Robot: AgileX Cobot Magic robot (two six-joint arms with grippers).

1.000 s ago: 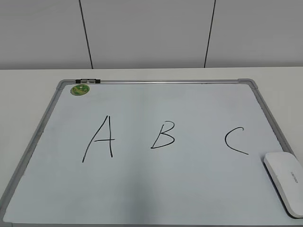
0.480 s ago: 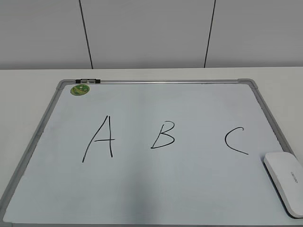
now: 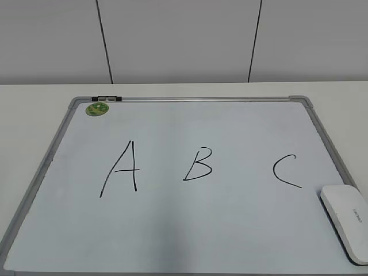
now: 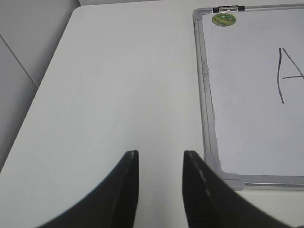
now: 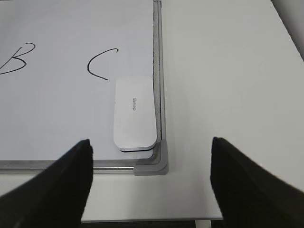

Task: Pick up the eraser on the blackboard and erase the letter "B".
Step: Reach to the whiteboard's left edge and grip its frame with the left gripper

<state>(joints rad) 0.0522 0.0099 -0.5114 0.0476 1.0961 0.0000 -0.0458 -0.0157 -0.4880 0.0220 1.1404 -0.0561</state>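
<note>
The blackboard (image 3: pixel 241 241) is a white dry-erase board with a grey frame, lying flat on the table. The black letter "B" (image 3: pixel 199 164) is in its middle, between an "A" (image 3: pixel 121 168) and a "C" (image 3: pixel 286 171). The white eraser (image 3: pixel 347 221) lies at the board's near right corner; in the right wrist view it (image 5: pixel 135 114) rests against the frame. My right gripper (image 5: pixel 150 142) is wide open, above the table just short of that corner. My left gripper (image 4: pixel 160 154) is open and empty over the bare table, left of the board's near left corner (image 4: pixel 227 176). Neither gripper shows in the exterior view.
A round green sticker (image 3: pixel 96 108) sits at the board's far left corner by a black clip (image 3: pixel 107 98). The white table (image 4: pixel 109 85) extends left of the board and also right of it (image 5: pixel 223 85). A grey wall (image 3: pixel 184 40) stands behind.
</note>
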